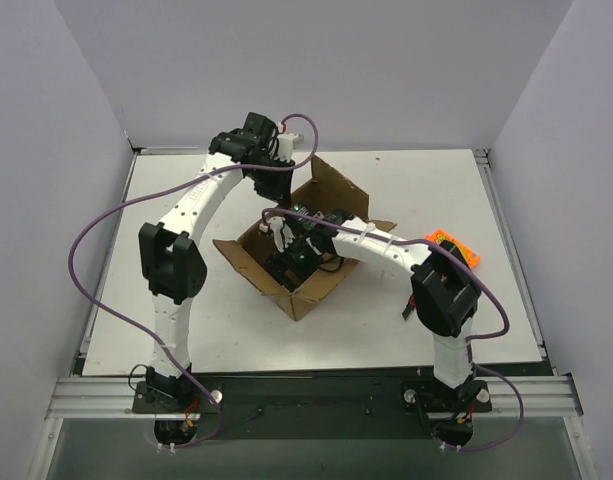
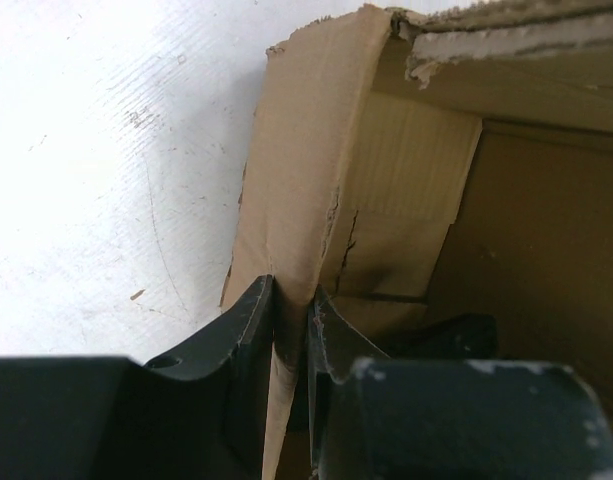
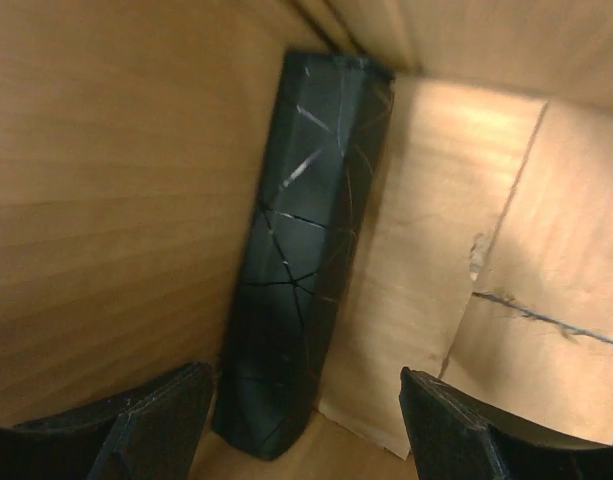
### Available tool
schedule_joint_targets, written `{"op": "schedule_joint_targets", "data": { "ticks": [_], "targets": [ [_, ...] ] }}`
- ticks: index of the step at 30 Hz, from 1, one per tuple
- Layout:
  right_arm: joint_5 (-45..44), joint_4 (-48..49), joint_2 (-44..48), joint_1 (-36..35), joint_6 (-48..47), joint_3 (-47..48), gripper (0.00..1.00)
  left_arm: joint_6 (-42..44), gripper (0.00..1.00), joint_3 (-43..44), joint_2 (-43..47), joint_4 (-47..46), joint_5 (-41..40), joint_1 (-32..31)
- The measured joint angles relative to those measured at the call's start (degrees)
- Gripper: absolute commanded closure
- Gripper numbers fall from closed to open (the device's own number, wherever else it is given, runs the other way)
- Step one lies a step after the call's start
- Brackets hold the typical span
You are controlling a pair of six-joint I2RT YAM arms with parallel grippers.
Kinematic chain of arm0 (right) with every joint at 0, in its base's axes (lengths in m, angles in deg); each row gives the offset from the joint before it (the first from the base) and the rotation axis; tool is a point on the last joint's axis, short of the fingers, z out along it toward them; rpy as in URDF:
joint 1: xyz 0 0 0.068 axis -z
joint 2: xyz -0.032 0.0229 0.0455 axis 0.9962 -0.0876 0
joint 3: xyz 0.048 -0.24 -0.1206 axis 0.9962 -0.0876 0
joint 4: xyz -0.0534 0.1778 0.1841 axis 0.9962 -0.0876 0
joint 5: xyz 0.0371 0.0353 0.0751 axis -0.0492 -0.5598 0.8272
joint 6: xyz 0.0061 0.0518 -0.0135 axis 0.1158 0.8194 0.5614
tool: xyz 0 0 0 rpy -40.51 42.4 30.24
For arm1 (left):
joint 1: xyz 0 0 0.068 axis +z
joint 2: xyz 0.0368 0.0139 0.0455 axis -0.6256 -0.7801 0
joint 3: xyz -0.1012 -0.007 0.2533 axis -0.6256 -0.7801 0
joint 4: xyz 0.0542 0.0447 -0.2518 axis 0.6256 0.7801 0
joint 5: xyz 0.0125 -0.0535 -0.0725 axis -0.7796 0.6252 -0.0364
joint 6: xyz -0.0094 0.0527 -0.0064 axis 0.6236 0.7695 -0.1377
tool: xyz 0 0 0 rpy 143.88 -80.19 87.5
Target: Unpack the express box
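- The express box stands open near the middle of the white table, and its flaps are turned outward. The orange packet lies well apart from it, on the right side.
- I judge the box to be light and rather stiff. However, the left wrist view shows its rim torn and creased, so a hard pull can probably rip the cardboard.
- The best place to hold it seems to be an upright wall close to a corner, where the fold makes it stronger, and not a loose flap.
- The left gripper pinches such a wall edge at the far side of the box, with one finger outside and one inside.
- The right gripper is down inside the box. Its fingers are spread wide and it holds nothing.
- A dark packet leans against the inner wall just ahead of the right gripper. Its surface is glossy, so I expect it to be slippery.
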Motion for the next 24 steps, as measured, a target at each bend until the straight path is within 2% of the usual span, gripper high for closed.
{"op": "schedule_joint_targets", "data": {
  "ticks": [8,13,17,22,24],
  "targets": [
    [-0.22,2.93,-5.18,-1.73,5.79,1.44,0.24,0.66,1.0,-1.18,0.07,-0.2,-0.31,-0.26],
    [-8.11,3.87,-4.33,-2.91,8.02,1.6,0.25,1.29,1.0,-3.43,1.66,-1.46,-0.35,-0.28],
    [-15.52,5.44,-1.09,-2.67,6.36,-0.68,0.27,2.14,1.0,-5.49,2.91,-4.24,-0.52,-0.09],
    [-23.93,7.91,4.79,2.45,2.34,-5.57,0.29,2.69,1.0,-10.23,6.1,-6.25,-0.24,-0.52],
    [-24.59,8.59,6.32,4.85,1.2,-7.39,0.29,2.56,1.0,-12.59,7.69,-5.9,0.35,-1.31]
  ]
}}
